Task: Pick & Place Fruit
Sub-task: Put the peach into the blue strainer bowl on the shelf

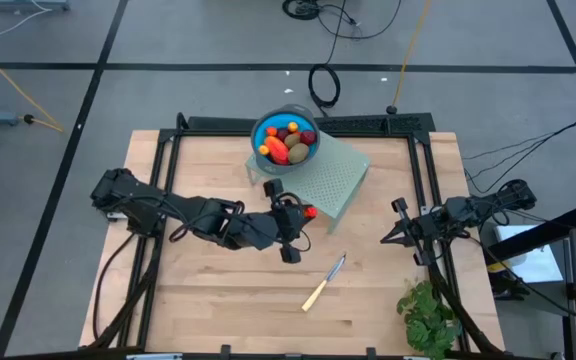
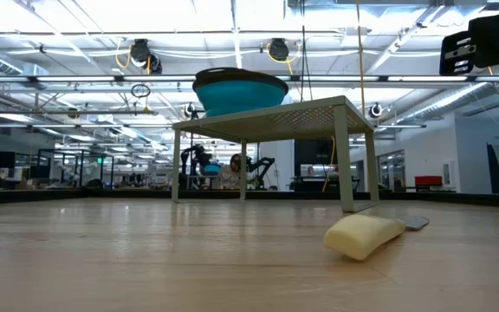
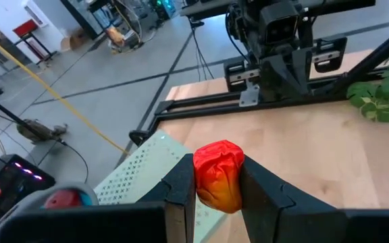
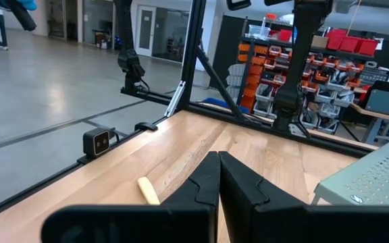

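A blue bowl (image 1: 286,140) with several fruit pieces stands on a pale perforated stand (image 1: 330,178) at the table's far middle; the low view shows the bowl (image 2: 241,91) on the stand's top (image 2: 275,115). My left gripper (image 1: 306,212) hovers by the stand's near edge, shut on a red-orange fruit piece (image 3: 218,174). My right gripper (image 4: 218,172) waits shut at the table's right side (image 1: 393,232), with nothing in it. My left gripper pinches the red-orange fruit piece by its two sides (image 3: 201,182) between its two fingers (image 3: 181,192). The fingers reach nearly level from the table's left. The piece stands out past the fingertips, lifted clear of the table and beside the stand's near edge.
A pale-handled knife (image 1: 325,282) lies on the wood near the table's middle, its handle (image 2: 364,234) toward the near edge. A leafy green bunch (image 1: 430,315) lies at the near right corner. Black rails (image 1: 423,200) frame the table's sides.
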Robot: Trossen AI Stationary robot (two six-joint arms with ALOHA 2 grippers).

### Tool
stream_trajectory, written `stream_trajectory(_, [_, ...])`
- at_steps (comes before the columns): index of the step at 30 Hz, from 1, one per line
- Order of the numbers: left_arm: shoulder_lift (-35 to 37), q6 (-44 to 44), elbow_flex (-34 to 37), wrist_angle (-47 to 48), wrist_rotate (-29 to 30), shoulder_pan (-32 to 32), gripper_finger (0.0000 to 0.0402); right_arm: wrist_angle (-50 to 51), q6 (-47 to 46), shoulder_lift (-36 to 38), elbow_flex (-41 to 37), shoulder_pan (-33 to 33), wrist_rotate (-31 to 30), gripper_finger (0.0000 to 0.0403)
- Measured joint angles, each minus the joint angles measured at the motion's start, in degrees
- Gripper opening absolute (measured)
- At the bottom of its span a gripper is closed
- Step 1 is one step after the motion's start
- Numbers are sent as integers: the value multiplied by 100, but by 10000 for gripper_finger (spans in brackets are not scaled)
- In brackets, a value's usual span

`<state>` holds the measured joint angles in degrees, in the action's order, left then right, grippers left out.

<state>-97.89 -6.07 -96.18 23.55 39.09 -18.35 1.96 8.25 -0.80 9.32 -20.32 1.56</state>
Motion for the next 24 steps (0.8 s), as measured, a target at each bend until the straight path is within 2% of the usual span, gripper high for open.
stream_trajectory(8, [-1, 194, 0, 17, 4, 5, 81, 0, -2, 0, 0, 0, 0, 0])
stream_trajectory(15, [-2, 1821, 0, 38, 344, 254, 81, 0, -4, 0, 0, 1, 0, 0])
stream_trajectory(24, [-2, 3474, 0, 67, 221, 902, 81, 0, -7, 0, 0, 1, 0, 0])
